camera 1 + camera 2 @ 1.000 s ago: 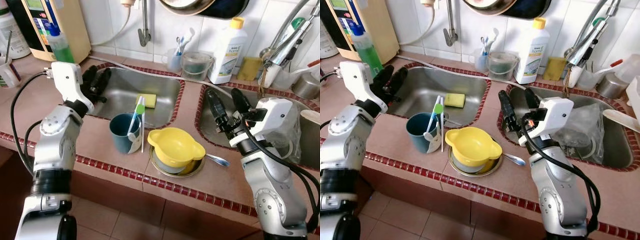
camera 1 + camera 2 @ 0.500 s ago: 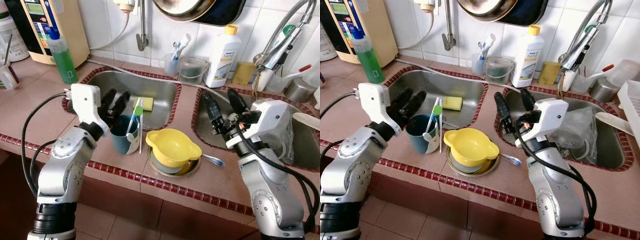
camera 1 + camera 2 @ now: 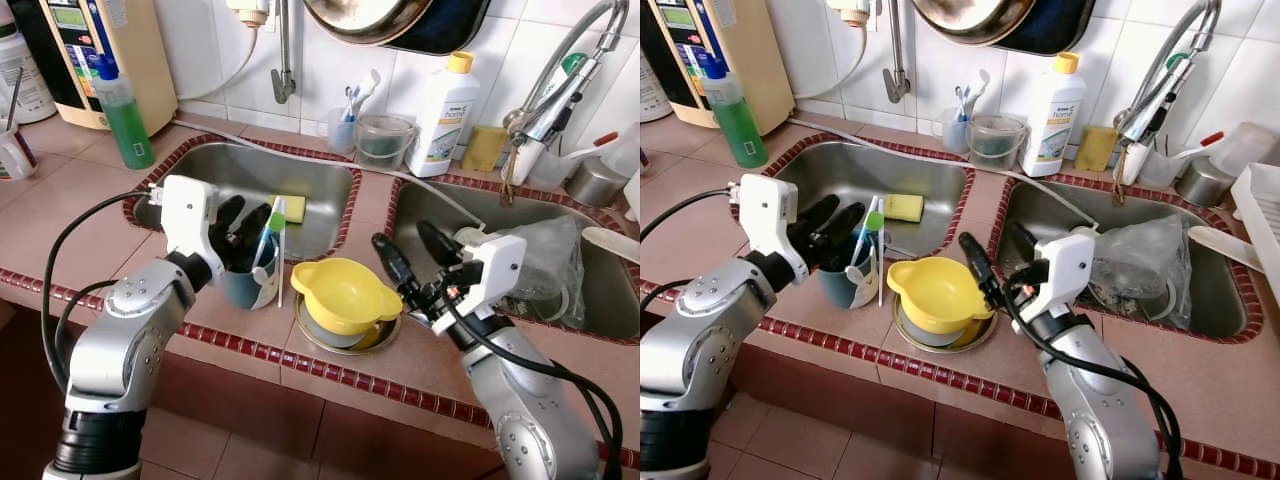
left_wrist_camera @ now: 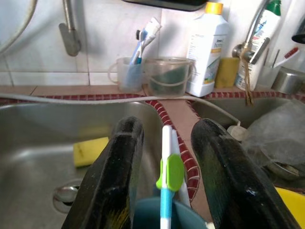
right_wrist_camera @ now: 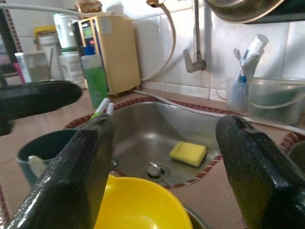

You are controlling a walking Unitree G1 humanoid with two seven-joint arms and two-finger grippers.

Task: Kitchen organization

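A teal cup [image 3: 243, 283] stands on the tiled counter in front of the left sink, holding a white toothbrush with a green grip [image 4: 167, 176] and a white utensil. My left gripper [image 3: 243, 222] is open at the cup's rim, one finger on each side of the toothbrush, as the left wrist view shows [image 4: 167, 126]. Next to the cup, a yellow bowl [image 3: 343, 293] sits on a steel bowl and plate [image 3: 385, 338]. My right gripper [image 3: 402, 238] is open just right of the yellow bowl, pointing toward it, and holds nothing. In the right wrist view the yellow bowl [image 5: 143, 205] lies low between the fingers [image 5: 71, 176].
A yellow sponge [image 3: 294, 207] lies in the left sink [image 3: 220, 170]. A plastic bag [image 3: 555, 260] lies in the right sink. Along the back stand a green soap bottle [image 3: 125, 110], a toothbrush cup [image 3: 345, 122], a clear tub [image 3: 385, 140], a white detergent bottle [image 3: 440, 100] and a faucet [image 3: 560, 85].
My left gripper has moved right from the sink's corner to the teal cup's rim. My right gripper has swung left and lower, from over the right sink toward the yellow bowl.
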